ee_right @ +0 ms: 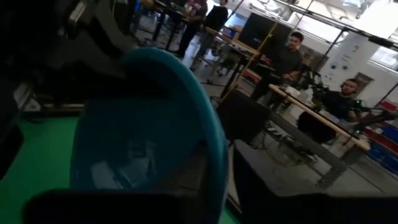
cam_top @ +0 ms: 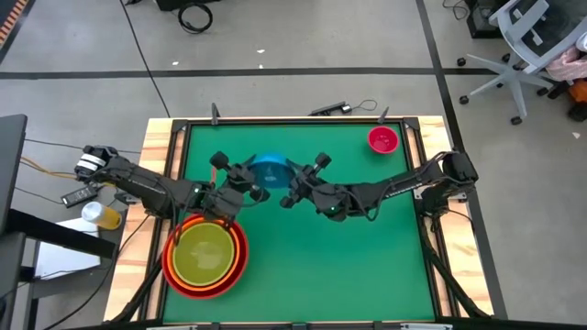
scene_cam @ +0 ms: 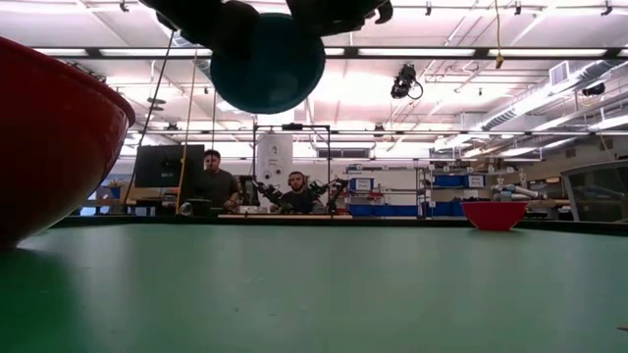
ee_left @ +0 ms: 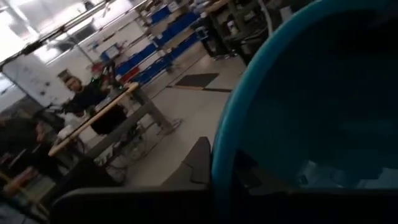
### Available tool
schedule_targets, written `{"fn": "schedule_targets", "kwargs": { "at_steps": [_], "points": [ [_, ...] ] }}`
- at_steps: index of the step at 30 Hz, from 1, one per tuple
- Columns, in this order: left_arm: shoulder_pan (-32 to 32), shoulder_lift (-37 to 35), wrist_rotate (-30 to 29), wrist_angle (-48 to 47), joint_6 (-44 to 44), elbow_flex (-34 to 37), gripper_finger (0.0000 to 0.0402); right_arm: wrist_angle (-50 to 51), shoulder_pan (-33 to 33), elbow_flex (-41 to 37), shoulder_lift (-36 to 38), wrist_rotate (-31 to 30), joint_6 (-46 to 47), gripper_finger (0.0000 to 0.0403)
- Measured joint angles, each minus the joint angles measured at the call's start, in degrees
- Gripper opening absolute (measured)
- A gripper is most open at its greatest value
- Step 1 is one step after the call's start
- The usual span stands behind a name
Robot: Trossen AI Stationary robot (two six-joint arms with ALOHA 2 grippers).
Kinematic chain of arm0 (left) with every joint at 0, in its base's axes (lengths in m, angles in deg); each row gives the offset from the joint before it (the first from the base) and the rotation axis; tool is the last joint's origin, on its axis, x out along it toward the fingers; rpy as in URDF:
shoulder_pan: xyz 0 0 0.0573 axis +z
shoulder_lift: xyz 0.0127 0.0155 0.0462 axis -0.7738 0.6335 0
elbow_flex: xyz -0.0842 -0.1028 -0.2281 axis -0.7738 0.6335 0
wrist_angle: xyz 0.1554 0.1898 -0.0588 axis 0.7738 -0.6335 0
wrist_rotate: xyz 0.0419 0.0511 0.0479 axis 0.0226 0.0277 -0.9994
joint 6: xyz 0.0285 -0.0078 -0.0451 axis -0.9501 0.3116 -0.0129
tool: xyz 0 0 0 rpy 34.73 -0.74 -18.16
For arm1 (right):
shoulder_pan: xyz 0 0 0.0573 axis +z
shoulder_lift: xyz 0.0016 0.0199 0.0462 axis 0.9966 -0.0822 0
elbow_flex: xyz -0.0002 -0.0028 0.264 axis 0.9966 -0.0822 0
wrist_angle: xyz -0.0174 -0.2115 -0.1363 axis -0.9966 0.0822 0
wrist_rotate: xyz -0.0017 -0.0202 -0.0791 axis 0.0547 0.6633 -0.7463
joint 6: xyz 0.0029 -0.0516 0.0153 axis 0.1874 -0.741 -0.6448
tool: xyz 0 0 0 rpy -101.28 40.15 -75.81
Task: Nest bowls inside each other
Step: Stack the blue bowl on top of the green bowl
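Note:
The small blue bowl (cam_top: 271, 170) hangs in the air over the far middle of the table, its rounded bottom (scene_cam: 267, 64) pointing to the far side. My left gripper (cam_top: 253, 181) is at its left side, shut on its rim. My right gripper (cam_top: 290, 189) is close against its right side, where the rim (ee_right: 214, 134) runs down toward it. The red, orange and yellow-green bowls (cam_top: 206, 257) sit nested at the near left. The magenta-pink bowl (cam_top: 383, 139) stands alone at the far right. My left gripper holds the blue bowl by its rim (ee_left: 221, 165) on the bowl's left side, the wall running down between the two fingers, one inside and one outside. It comes in about level from the table's left. The bowl is lifted clear of the table, mouth facing the near side.
The red outer bowl (scene_cam: 49, 137) of the stack looms at the left of the low view. Wooden rails (cam_top: 160, 147) border the green mat (cam_top: 348, 266), which lies bare in the middle and near right. People sit at benches beyond the table.

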Motion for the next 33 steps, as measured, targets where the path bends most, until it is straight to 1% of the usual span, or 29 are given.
{"fn": "schedule_targets", "kwargs": {
  "at_steps": [4, 7, 10, 11, 12, 13, 15, 16, 17, 19, 22, 24, 26, 29, 31, 33],
  "points": [
    [0.2, -1.4, 2.4, -1.9, -0.3, 0.0, 0.0006, 2.5, 1.8, 0.0, 0.7, -2.8, -0.3, 0.0133],
    [0.0, -3.4, 8.0, -4.2, 2.8, -0.1, 0.0004, 3.7, 4.5, 0.1, 1.8, -5.2, 0.3, 0.0174],
    [0.1, -5.7, 14.0, -9.8, 7.2, -0.2, 0.0004, 3.2, 7.1, 0.1, 2.4, -6.5, -0.1, 0.0205],
    [0.4, -6.5, 16.2, -13.4, 8.3, -0.2, 0.0003, 3.5, 7.8, 0.1, 2.8, -8.2, -0.3, 0.0212],
    [0.8, -7.6, 20.3, -18.7, 10.0, -0.2, 0.0003, 3.5, 8.4, 0.0, 3.5, -10.6, 0.0, 0.0218],
    [1.2, -8.5, 25.0, -25.2, 13.0, -0.6, 0.0002, 3.4, 8.9, 0.2, 4.5, -11.7, 0.6, 0.0222],
    [1.2, -9.3, 32.7, -37.5, 22.2, -3.0, 0.0002, 6.1, 9.7, 0.3, 6.2, -13.9, 2.5, 0.0226],
    [1.3, -10.1, 35.4, -43.4, 26.6, -4.2, 0.0002, 9.0, 9.9, 0.3, 6.9, -14.0, 4.5, 0.0226],
    [1.0, -10.8, 37.7, -50.3, 30.5, -5.0, 0.0002, 12.7, 10.0, 0.1, 7.7, -13.1, 7.1, 0.0226],
    [0.5, -11.7, 42.1, -60.7, 37.4, -6.9, 0.0002, 21.4, 9.9, 0.0, 9.9, -8.1, 14.8, 0.0223],
    [-1.3, -12.7, 50.2, -70.4, 43.0, -9.5, 0.0002, 31.6, 7.1, 0.3, 13.2, 3.9, 26.8, 0.0218],
    [-2.6, -13.6, 56.4, -75.1, 44.0, -11.7, 0.0002, 37.3, 4.7, 0.2, 13.2, 9.8, 32.1, 0.0214],
    [-3.9, -13.9, 58.6, -75.4, 44.2, -14.6, 0.0002, 42.2, 2.9, 0.0, 12.2, 11.9, 35.8, 0.0213],
    [-5.5, -14.3, 57.7, -76.4, 44.6, -18.7, 0.0003, 45.7, 1.0, 0.1, 10.6, 11.9, 39.7, 0.0213],
    [-6.6, -14.3, 57.8, -75.4, 45.8, -20.7, 0.0003, 46.3, -0.3, 0.1, 8.9, 12.4, 40.3, 0.0213],
    [-8.1, -14.3, 61.4, -74.5, 46.5, -20.7, 0.0004, 47.4, -1.2, 0.0, 7.4, 13.8, 40.1, 0.0213]
  ]
}}
